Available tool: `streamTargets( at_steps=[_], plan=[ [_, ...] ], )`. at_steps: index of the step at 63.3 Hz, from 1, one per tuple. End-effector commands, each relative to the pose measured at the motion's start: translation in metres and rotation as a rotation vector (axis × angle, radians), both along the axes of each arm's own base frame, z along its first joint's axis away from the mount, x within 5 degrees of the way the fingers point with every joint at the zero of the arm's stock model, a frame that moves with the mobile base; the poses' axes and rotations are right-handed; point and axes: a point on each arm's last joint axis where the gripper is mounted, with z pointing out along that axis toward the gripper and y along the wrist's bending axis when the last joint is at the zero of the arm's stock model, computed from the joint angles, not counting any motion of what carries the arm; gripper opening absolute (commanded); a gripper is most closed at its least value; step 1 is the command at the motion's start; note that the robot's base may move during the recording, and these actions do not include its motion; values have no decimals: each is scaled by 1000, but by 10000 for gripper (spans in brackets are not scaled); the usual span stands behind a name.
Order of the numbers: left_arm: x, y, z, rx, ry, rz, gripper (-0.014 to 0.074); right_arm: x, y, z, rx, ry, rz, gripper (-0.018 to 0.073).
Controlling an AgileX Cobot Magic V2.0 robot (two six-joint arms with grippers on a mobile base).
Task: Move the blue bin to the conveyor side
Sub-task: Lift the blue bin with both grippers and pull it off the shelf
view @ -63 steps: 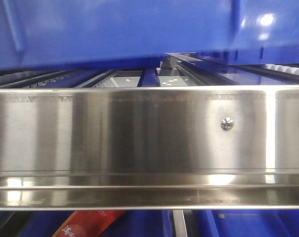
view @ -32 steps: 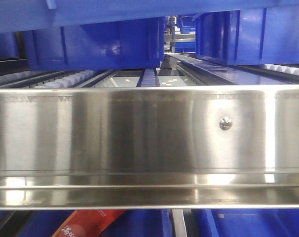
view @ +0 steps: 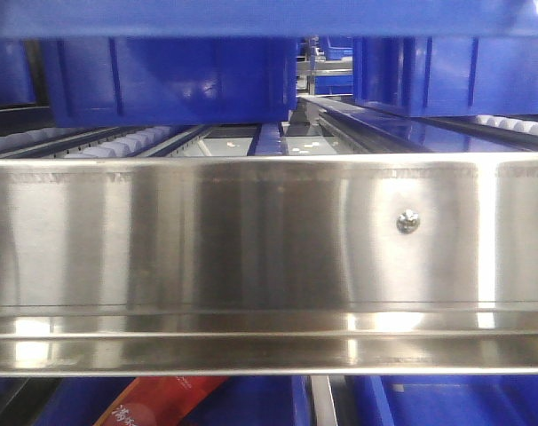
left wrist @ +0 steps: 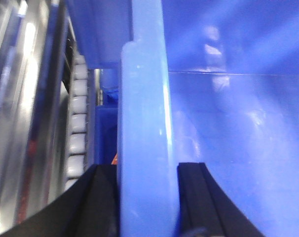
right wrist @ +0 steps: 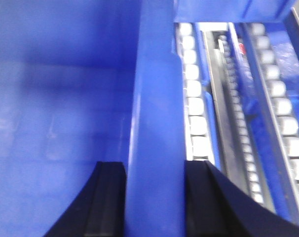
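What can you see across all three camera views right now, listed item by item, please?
Large glossy blue plastic bin: one, blue, its rim gripped on both sides.
Other blue plastic bins: at least two, blue, on the rack behind the front rail.
Shiny stainless-steel rack: one, silver, its front rail fills the front view.
Small white rollers: several rows, white, in the rack's tracks.
Round-headed screws: two, silver, right part of the rail, the second cut off by the picture's edge.
Red printed pack: one, red, below the rail, mostly hidden.
Left gripper: one, black, shut on the bin's rim.
Right gripper: one, black, shut on the bin's rim.
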Motion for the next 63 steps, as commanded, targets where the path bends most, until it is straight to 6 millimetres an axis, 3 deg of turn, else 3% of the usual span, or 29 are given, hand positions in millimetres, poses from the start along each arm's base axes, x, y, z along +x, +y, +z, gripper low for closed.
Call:
streamTargets(
  at_steps=[1,18,28,41,63],
  plan=[
    [-23,-1,27,-50,-153,-25,-20,-16,-6,19,19,-148,-2,-81],
    [-48,3,41,-59,-217,-26,-20,-41,-14,26,44,-221,-2,-81],
    [-58,5,38,-59,-214,-26,-20,-53,-17,37,66,-304,3,-81],
    [-69,7,21,-67,-167,-13,-20,-54,-17,37,64,-296,2,-81],
    [-73,7,23,-72,-185,-12,-20,-54,-17,37,65,-298,2,-81]
  ],
)
